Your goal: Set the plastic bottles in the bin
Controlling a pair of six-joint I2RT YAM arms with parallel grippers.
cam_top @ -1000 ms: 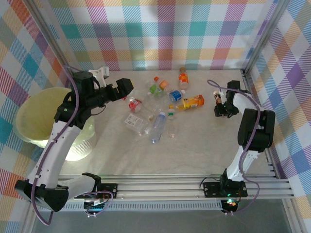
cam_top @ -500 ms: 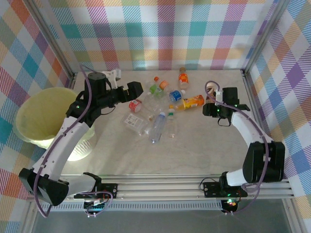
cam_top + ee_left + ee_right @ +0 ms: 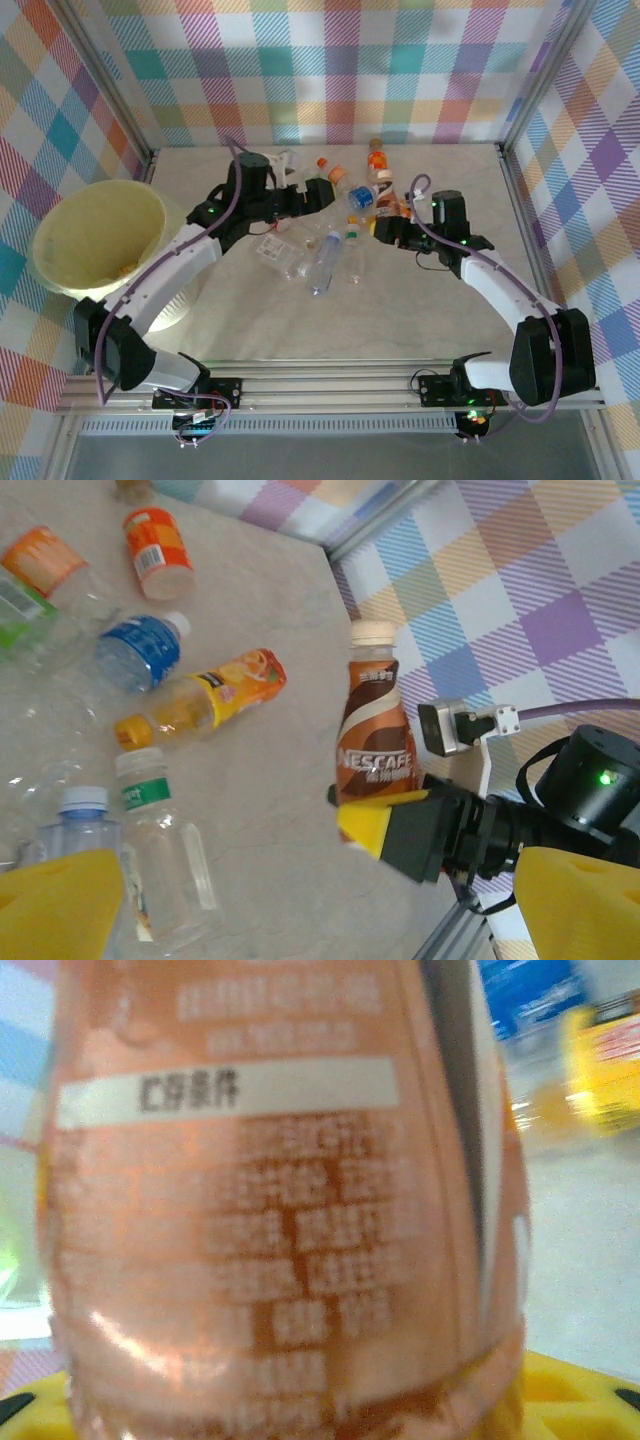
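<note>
Several plastic bottles lie in the middle of the table: a blue-labelled one (image 3: 140, 650), an orange-yellow one (image 3: 205, 695), an orange-labelled one (image 3: 158, 552) and clear ones (image 3: 325, 255) (image 3: 160, 850). My right gripper (image 3: 387, 232) is shut on an upright brown coffee bottle (image 3: 375, 730) with a cream cap, just right of the pile; its label shows close up in the right wrist view (image 3: 280, 1210). My left gripper (image 3: 322, 192) hovers open over the pile's back, holding nothing, its yellow fingers (image 3: 60, 900) wide apart. The pale yellow bin (image 3: 60, 215) stands far left.
Checked walls and metal posts close in the table on three sides. An aluminium rail (image 3: 400, 385) runs along the near edge. The right arm's cable (image 3: 420, 185) loops above its wrist. A small orange thing (image 3: 125, 268) lies inside the bin.
My left arm swung right from beside the bin to over the bottle pile. My right arm carried the brown bottle left from the right wall toward the middle.
</note>
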